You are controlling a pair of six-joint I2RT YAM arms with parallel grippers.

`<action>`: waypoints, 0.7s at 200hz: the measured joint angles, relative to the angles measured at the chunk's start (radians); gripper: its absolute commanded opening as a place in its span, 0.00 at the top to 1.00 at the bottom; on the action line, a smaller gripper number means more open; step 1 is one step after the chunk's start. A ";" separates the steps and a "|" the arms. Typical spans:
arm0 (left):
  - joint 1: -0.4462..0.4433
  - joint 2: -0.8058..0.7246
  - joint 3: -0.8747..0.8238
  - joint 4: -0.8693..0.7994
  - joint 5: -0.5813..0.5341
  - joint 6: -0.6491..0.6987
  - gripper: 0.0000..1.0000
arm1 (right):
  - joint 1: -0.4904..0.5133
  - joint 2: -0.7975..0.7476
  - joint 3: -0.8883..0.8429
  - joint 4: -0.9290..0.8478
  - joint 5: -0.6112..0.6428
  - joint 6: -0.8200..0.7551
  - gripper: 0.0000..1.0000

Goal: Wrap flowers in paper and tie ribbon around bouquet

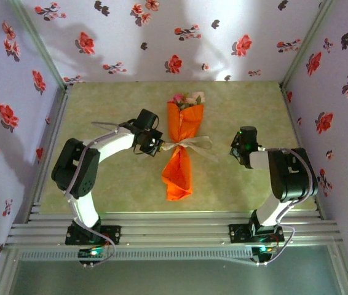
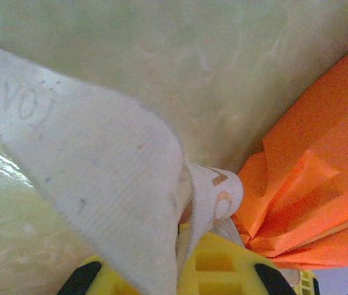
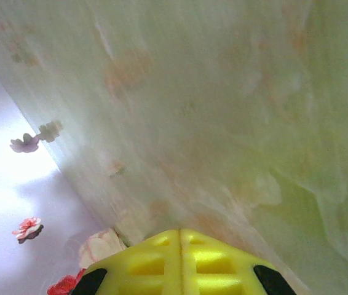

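Observation:
The bouquet lies lengthwise in the middle of the table. Its orange paper is pinched at the waist, and pink and cream flowers show at the far, wide end. The cream ribbon goes round the pinch, and its ends trail to the right. My left gripper is just left of the pinch and shut on one end of the ribbon, which runs up from between the yellow fingertips beside the paper. My right gripper sits shut and holds nothing, well right of the bouquet, over bare table.
Flower-print walls close in the table at the back and on both sides. Aluminium rails run along the near edge by the arm bases. Bare green surface lies around the bouquet.

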 measured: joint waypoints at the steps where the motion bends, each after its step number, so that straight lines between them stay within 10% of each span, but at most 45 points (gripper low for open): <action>1: 0.000 0.000 0.000 0.000 0.000 0.000 1.00 | 0.000 0.000 0.000 0.000 -0.002 -0.003 1.00; 41: 0.000 0.000 0.000 0.007 0.001 0.003 1.00 | 0.067 -0.016 0.069 -0.128 -0.063 -0.043 0.61; 140: 0.000 0.000 0.000 0.031 0.005 0.003 1.00 | 0.261 0.086 0.149 -0.097 -0.130 0.050 0.52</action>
